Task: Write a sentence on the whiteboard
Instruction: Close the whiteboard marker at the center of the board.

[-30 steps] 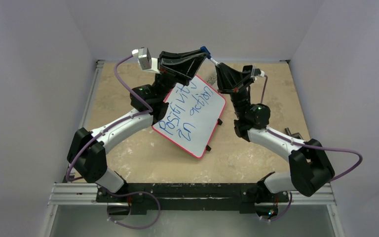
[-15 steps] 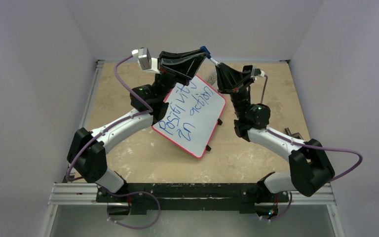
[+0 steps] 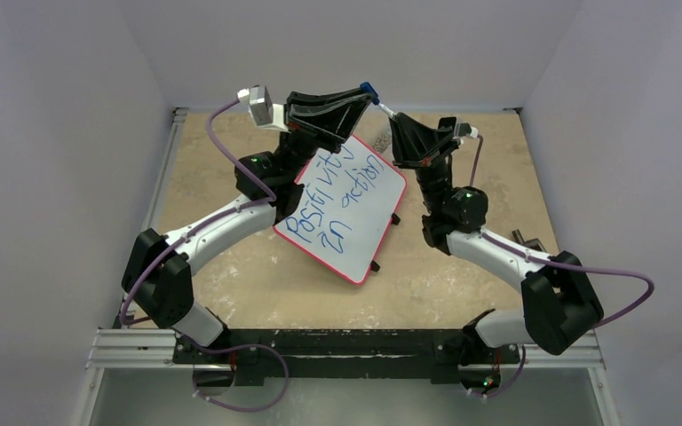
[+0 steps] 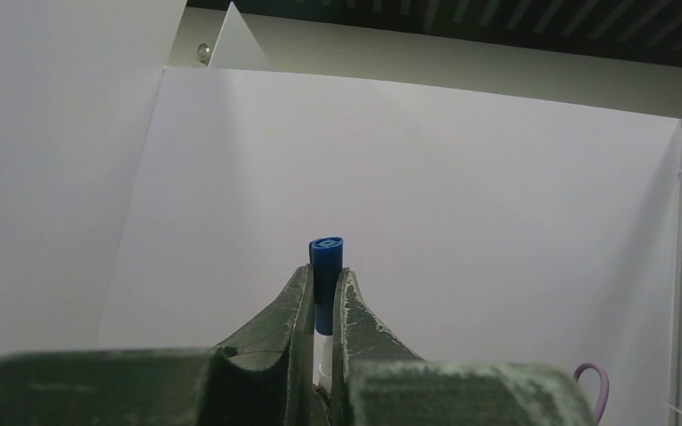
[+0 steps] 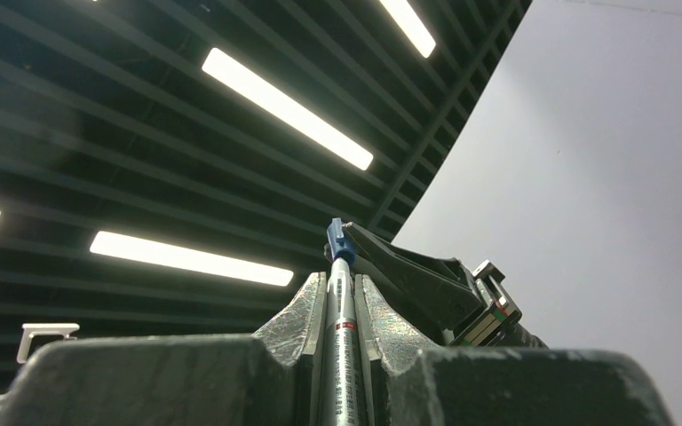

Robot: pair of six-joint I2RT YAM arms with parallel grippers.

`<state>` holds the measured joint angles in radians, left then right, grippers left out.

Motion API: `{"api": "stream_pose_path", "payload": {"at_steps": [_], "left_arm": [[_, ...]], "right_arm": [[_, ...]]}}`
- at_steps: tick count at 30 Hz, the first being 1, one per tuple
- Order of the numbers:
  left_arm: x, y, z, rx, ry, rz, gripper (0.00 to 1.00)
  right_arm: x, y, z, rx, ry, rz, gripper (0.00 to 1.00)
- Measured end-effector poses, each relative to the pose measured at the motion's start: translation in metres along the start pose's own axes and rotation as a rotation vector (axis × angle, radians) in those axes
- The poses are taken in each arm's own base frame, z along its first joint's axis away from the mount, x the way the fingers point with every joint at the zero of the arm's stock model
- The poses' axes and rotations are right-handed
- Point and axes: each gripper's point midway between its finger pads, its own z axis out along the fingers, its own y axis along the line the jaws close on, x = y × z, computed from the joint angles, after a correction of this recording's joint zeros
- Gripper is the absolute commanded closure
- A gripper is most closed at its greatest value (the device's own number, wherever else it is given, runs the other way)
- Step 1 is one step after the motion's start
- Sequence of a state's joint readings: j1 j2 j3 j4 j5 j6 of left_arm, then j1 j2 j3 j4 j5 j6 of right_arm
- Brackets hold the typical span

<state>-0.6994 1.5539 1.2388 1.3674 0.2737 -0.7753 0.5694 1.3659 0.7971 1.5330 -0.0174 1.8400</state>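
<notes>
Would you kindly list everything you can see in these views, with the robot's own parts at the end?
whiteboard: one, white with a red frame and blue handwriting, middle of the table, between the arms
marker: one, pale barrel with a blue cap, raised beyond the board's far edge, between both grippers
small object: one, dark, right side of the table, too small to identify
table: one, beige, under everything
left gripper: one, dark, shut on the marker's cap end
right gripper: one, dark, shut on the marker's barrel
</notes>
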Motion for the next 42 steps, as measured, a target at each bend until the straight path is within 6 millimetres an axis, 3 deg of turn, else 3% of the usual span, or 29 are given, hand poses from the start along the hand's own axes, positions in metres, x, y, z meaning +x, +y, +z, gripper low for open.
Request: {"api": "stream_pose_path", "payload": {"at_steps": [22,31,42], "left_arm": [[0.011,0.005,0.007,0.016,0.002,-0.023,1.0],[0.004,0.01,0.025,0.038,-0.061,-0.035,1.0],[-0.018,0.001,0.042,0.085,-0.147,-0.021,1.0]], "right_arm": [[-0.003,-0.002,0.011,-0.013,-0.014,0.008,1.0],[-0.004,0.005,0.034,-0.073,-0.027,0.039,1.0],[0.01,0.019,0.063,-0.136,0.04,0.035,1.0]]}}
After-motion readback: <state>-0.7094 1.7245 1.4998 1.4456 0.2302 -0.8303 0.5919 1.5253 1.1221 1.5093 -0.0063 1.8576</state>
